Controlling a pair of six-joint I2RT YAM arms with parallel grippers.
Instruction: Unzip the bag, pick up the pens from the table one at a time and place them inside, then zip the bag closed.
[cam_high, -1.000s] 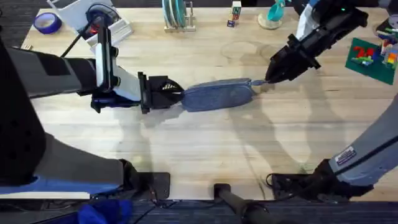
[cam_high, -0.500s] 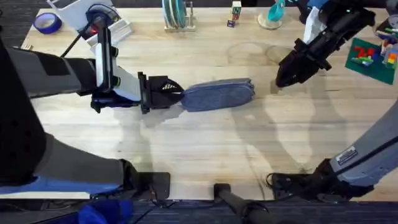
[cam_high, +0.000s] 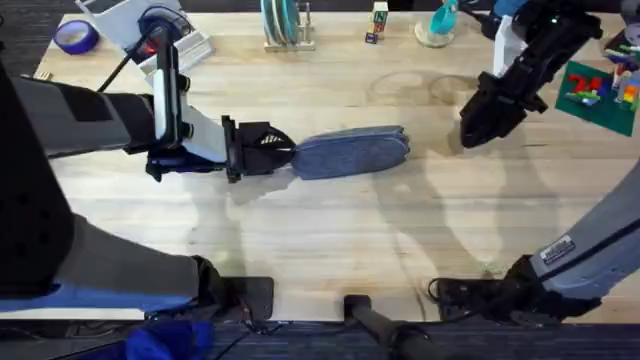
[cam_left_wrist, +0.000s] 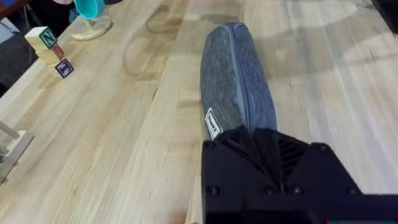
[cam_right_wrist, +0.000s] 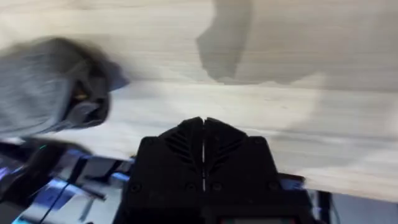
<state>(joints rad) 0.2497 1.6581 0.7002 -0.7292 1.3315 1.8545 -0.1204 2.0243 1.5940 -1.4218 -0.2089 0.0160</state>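
Across the big wooden table (cam_high: 330, 240), the bag (cam_high: 350, 153) was the main thing going on, lying flat on its side near the middle, long axis running left to right. From the overhead it looked zipped, and the left wrist view showed the zipper line running closed along the top of the grey-blue fabric (cam_left_wrist: 239, 81), with a little white label near the gripped end.

The left arm came in from the left side, and the left gripper (cam_high: 268, 149) was clamped on the bag's left end, black fingers pinching the fabric right at the tip. In its own camera the gripper body (cam_left_wrist: 273, 174) covered that end of the pouch.

The right gripper (cam_high: 472, 133) sat off to the right of the bag, apart from it, with bare table between them, not touching anything. In the right wrist view its fingers (cam_right_wrist: 203, 134) were pressed together with just a thin seam between them, nothing held, and the bag's end (cam_right_wrist: 50, 84) was a blurry grey lump off to one side.

Couldn't spot the pens on the table.

Along the far edge were a roll of blue tape (cam_high: 76, 37), a teal cup (cam_high: 443, 18) and some small lettered blocks (cam_left_wrist: 48, 45).
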